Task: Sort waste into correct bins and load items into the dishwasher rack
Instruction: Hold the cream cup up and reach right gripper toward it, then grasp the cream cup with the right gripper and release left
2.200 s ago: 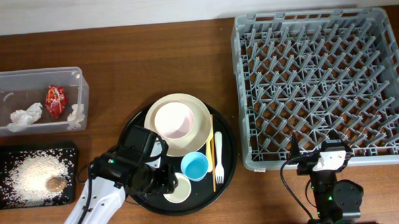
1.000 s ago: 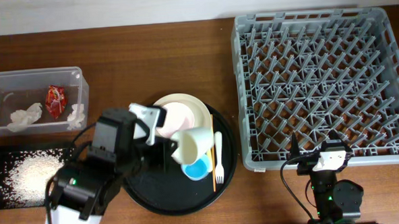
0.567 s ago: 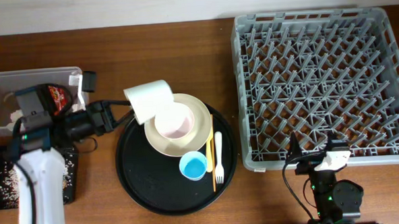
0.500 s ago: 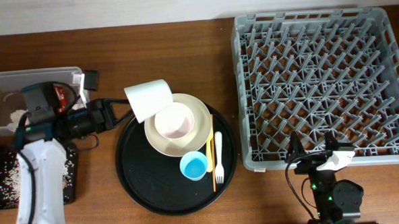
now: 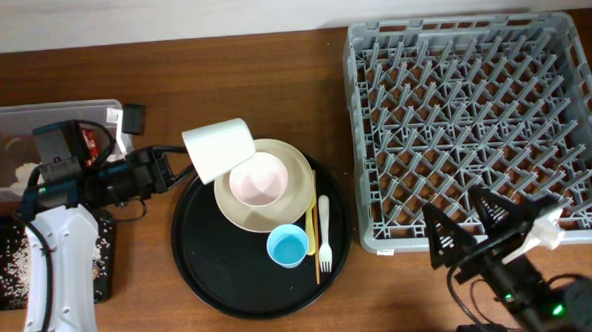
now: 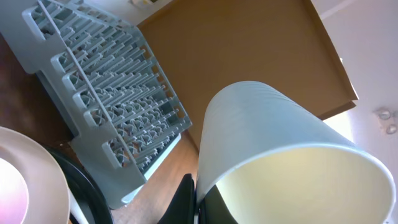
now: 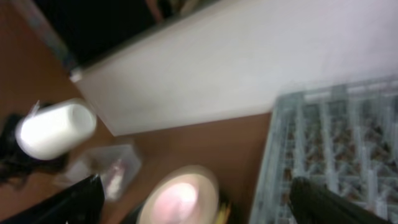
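The left fingers (image 5: 176, 171) are clamping the rim of the small cream cup (image 5: 220, 149). They are holding it on its side in the air, above the large cream plate (image 5: 299, 186) on the rim away from the dishwasher rack (image 5: 474, 118). I'd say it's being tipped to go mouth-down on the pegs. The right fingers (image 5: 445, 245) are hanging spread wide and gripping nothing at the rack's near edge, likely readying for a handover.

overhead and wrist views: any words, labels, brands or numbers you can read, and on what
No text can be read in any view.
small red wrapper: mostly hidden, any print too small to read.
small cream cup and grey dishwasher rack: no markings visible.
Right wrist view: too blurred to read anything.
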Available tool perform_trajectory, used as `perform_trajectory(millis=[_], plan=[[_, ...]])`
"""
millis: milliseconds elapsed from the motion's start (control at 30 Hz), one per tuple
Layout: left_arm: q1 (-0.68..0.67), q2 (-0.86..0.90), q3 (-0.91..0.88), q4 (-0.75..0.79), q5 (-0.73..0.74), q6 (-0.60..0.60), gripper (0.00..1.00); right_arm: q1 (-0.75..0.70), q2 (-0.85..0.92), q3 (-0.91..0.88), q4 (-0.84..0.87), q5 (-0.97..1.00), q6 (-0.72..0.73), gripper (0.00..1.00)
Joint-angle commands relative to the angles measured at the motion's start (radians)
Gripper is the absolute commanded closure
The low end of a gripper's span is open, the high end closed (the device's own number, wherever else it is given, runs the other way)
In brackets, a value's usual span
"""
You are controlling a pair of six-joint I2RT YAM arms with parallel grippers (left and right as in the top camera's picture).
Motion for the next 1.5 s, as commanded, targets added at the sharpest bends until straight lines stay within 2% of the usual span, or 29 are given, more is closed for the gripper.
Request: perform_trajectory(millis=[0,67,167,200,267,300,433,533,600,667,933,1133,1233,1467], plan=[[0.005,-0.014,0.013,0.01,0.025,0.023,1.0,0.006,0.234,0.231,-0.156,-0.227,-0.004,0.02],[0.005,-0.014,0.013,0.01,0.025,0.023,1.0,0.006,0.41,0.325,-0.191,-0.485,-0.003,0.02],[0.005,-0.014,0.013,0.009,0.025,0.023,0.99,0.005,0.567,0.33,-0.151,-0.595,-0.012,0.02],[0.005,-0.014,0.013,0.009,0.025,0.023,1.0,0.005,0.613,0.33,-0.114,-0.677,-0.038,0.02],[0.005,-0.014,0.012,0.01,0.023,0.023,1.0,0.005,0.708,0.33,-0.023,-0.99,-0.188,0.02],[0.004,-0.014,0.012,0.01,0.023,0.023,1.0,0.005,0.74,0.33,-0.019,-1.03,-0.196,0.02],[-0.065,-0.014,0.011,0.01,0.015,0.043,1.0,0.029,0.899,0.33,-0.019,-1.032,-0.279,0.0],[-0.135,-0.014,0.011,0.01,-0.047,0.053,0.99,0.098,0.955,0.33,-0.004,-1.03,-0.357,0.08],[-0.174,-0.014,0.011,0.013,-0.056,0.053,1.0,0.151,0.984,0.33,0.027,-0.976,-0.357,0.15],[-0.202,-0.014,0.011,0.012,-0.056,0.053,0.99,0.197,1.003,0.33,0.07,-0.949,-0.357,0.16],[-0.28,-0.014,0.011,0.013,-0.057,0.061,1.0,0.261,1.008,0.33,0.203,-0.949,-0.356,0.16],[-0.28,-0.014,0.011,0.021,-0.056,0.061,1.0,0.318,1.009,0.33,0.294,-0.88,-0.356,0.15],[-0.28,-0.014,0.011,0.021,-0.056,0.061,1.0,0.354,1.024,0.33,0.335,-0.821,-0.356,0.11],[-0.28,-0.014,0.011,0.039,-0.068,0.061,0.99,0.372,1.092,0.33,0.489,-0.829,-0.352,0.11]])
